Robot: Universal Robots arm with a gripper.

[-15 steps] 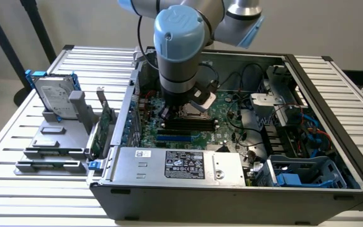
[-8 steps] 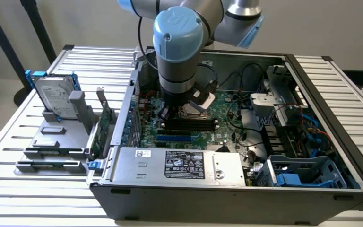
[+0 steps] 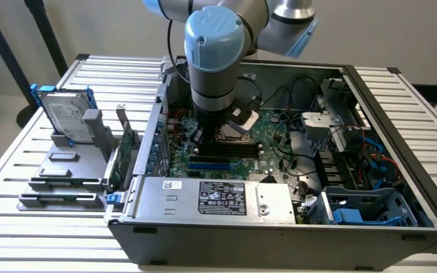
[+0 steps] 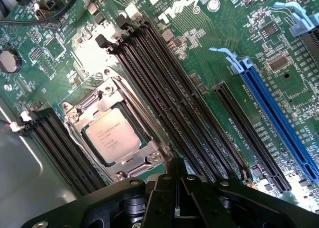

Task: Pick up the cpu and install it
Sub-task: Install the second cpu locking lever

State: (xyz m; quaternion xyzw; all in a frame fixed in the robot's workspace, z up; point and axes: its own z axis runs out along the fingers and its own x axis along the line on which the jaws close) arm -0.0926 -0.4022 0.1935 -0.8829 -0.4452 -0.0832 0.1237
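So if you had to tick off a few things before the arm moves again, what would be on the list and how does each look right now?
1. Cpu lying in the socket frame on the motherboard: ok, it sits flat and square inside it.
2. Tool shut and holding nothing: ok, its fingers meet with nothing between them.
3. Tool apart from the cpu: ok, it is beside the socket, not on the chip.
4. Black memory slots beside the socket unoccupied: ok.
5. Socket frame latched over the cpu: cannot tell.
6. Hard drive resting in the grey rack outside the case: ok.
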